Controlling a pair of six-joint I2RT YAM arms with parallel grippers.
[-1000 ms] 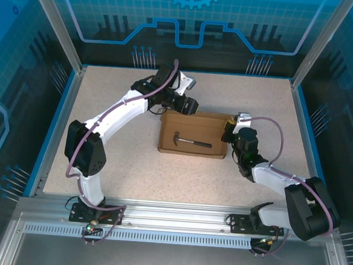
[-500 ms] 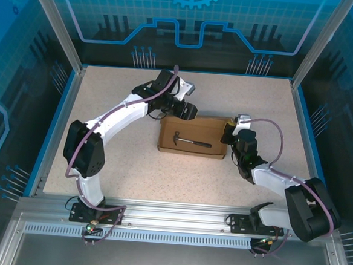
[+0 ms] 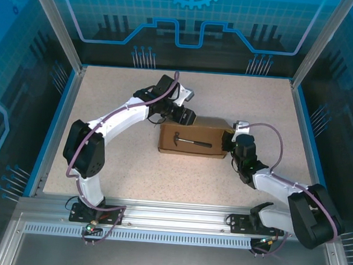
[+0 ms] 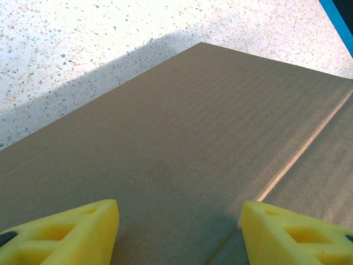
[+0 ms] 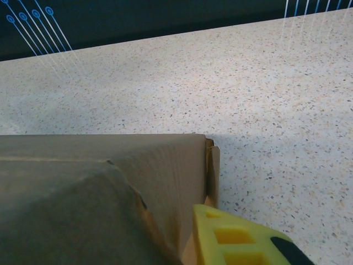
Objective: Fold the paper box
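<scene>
Speckled surface (image 3: 263,102), walled in blue: the ground for all items below. Item, paper box (image 3: 195,126): brown cardboard at mid-surface, walls up as a shallow tray and open on top. I judge the tray stage done and the closing of the far panel to be the step in hand. Item, left tool (image 3: 187,117): at the box's far-left corner, just above a broad creased panel, with yellow fingers (image 4: 71,226) spread wide and nothing between them. Item, right tool (image 3: 227,138): at the box's right end, one finger (image 5: 237,237) close beside the corner seam; its jaws stand only slightly apart. Item, black hammer (image 3: 191,142): lying inside the tray. Next move, by my reckoning: bring the far panel forward along its crease while the right end is steadied.
</scene>
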